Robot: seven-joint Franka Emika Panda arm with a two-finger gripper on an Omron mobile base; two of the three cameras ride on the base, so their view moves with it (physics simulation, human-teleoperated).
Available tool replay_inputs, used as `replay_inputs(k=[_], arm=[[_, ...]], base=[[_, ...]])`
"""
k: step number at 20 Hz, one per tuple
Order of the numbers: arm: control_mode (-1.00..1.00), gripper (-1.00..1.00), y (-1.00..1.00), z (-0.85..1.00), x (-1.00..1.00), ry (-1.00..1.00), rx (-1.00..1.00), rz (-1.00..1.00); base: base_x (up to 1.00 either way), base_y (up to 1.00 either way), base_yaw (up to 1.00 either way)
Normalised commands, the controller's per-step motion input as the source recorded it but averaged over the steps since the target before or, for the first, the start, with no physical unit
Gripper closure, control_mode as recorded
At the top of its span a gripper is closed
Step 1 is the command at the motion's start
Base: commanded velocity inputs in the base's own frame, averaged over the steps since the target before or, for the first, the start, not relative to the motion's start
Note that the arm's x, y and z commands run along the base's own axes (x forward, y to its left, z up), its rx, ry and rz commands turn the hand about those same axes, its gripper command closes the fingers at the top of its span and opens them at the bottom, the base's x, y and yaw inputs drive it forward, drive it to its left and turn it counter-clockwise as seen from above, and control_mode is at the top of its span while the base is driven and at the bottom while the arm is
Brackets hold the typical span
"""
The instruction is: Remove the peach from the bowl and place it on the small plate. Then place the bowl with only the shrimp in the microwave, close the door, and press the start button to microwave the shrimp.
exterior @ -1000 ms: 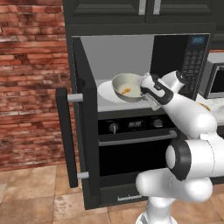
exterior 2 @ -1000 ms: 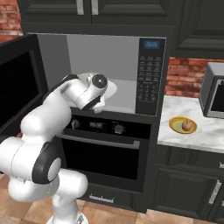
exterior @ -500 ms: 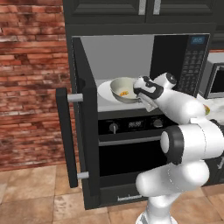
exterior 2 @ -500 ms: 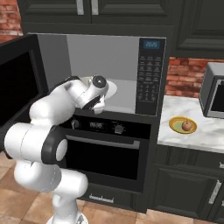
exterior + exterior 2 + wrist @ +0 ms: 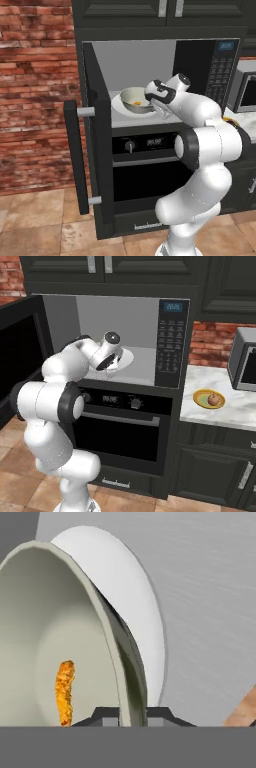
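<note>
Your hand point(image 5: 132, 714) is pinched on the bowl's point(image 5: 55, 637) right rim: in the hand view the rim wall runs up between the two fingertips point(image 5: 107, 713), one inside and one outside. From the hand, the bowl's body lies to the left. The shrimp point(image 5: 65, 689) is the only thing lying in the bowl, a thin orange strip pointing along your line of reach.

The bowl rests on the white turntable point(image 5: 135, 602) on the microwave floor, so I judge the placing about done and the release next; then pull straight back out toward the opening.

Your arm reaches in level from the front, wrist bent just inside the opening.

The door point(image 5: 92, 150) hangs wide open, left of the microwave. The peach point(image 5: 214, 399) sits on the plate point(image 5: 200, 398) on the tabletop point(image 5: 235, 406), right of the microwave.
</note>
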Motion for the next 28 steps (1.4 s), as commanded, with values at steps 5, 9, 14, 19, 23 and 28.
replay_inputs(k=[5,9,14,19,23,28], arm=[[-1.0,-1.0,0.06,0.01,-0.05,0.0,0.0,0.0],[-1.0,-1.0,0.0,0.24,-0.82,-0.3,0.0,0.0],[-1.0,-1.0,0.0,0.18,-1.0,-0.36,0.0,0.0],[-1.0,-1.0,0.0,-0.06,-0.79,-0.18,-0.04,0.0],[-1.0,-1.0,-0.05,-0.18,-0.56,-0.05,-0.11,0.03],[-1.0,-1.0,-0.09,0.0,-1.0,-0.44,-0.2,0.07]], base=[[0.0,0.0,0.0],[0.0,0.0,0.0],[0.0,0.0,0.0],[0.0,0.0,0.0],[0.0,0.0,0.0],[0.0,0.0,0.0]])
